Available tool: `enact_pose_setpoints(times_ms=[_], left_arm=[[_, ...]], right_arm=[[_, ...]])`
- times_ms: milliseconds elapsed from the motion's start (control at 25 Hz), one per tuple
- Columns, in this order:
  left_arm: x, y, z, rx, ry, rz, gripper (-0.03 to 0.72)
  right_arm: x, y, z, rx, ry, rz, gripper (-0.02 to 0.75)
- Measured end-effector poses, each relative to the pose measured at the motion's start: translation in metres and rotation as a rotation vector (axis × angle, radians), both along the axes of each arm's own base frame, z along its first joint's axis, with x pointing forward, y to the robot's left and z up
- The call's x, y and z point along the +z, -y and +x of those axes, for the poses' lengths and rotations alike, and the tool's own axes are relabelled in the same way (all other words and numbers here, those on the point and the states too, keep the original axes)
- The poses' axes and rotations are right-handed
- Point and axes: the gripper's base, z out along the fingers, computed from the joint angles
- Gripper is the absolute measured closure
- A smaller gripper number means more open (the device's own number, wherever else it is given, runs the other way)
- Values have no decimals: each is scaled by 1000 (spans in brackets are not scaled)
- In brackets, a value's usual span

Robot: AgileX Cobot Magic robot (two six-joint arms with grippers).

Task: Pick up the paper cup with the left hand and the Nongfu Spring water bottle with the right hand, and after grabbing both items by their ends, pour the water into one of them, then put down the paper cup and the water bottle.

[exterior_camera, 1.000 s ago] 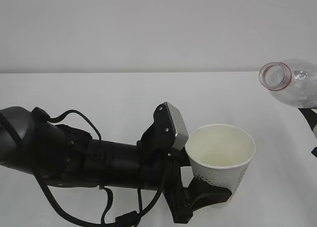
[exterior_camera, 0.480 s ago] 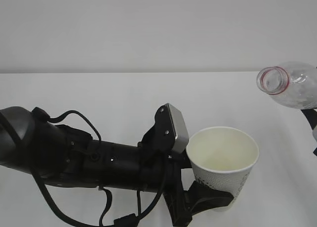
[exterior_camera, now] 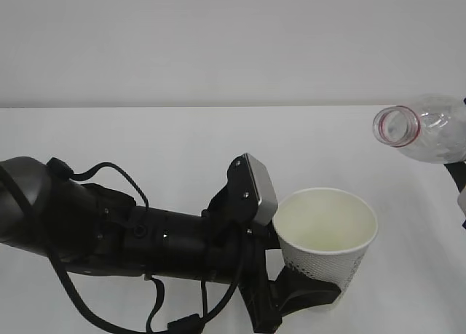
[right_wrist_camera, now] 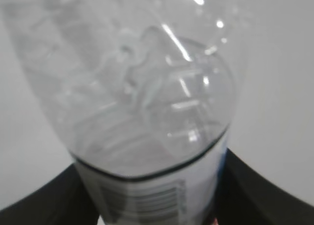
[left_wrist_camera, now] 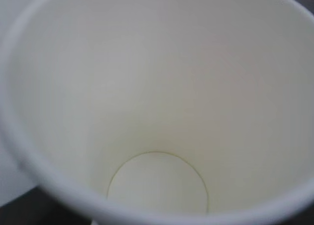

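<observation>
Paper cup point(exterior_camera: 326, 236), light and crushable, we hold low in the left hand point(exterior_camera: 306, 294); right hand pinches the bottle point(exterior_camera: 426, 129).

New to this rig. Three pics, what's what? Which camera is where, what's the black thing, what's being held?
It's a robot with two arms. The wide picture comes from a camera facing the white table. The black thing is the left arm; its gripper holds a white paper cup near its base. At the right edge a clear water bottle is tipped, its open mouth toward the cup, off to one side and not yet over it. The other two pictures come from cameras on the wrists: the left looks down into the cup, which looks empty; the right looks along the bottle, gripped near its label.
</observation>
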Motion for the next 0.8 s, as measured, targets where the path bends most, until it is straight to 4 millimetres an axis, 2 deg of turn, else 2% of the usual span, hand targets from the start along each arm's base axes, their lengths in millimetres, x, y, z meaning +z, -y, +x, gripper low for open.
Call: enact_pose_setpoints(times_ms=[800], left_arm=[[-3, -1, 2, 17, 0, 43, 153]], right_arm=[[0, 0, 0, 11, 18, -71, 280]])
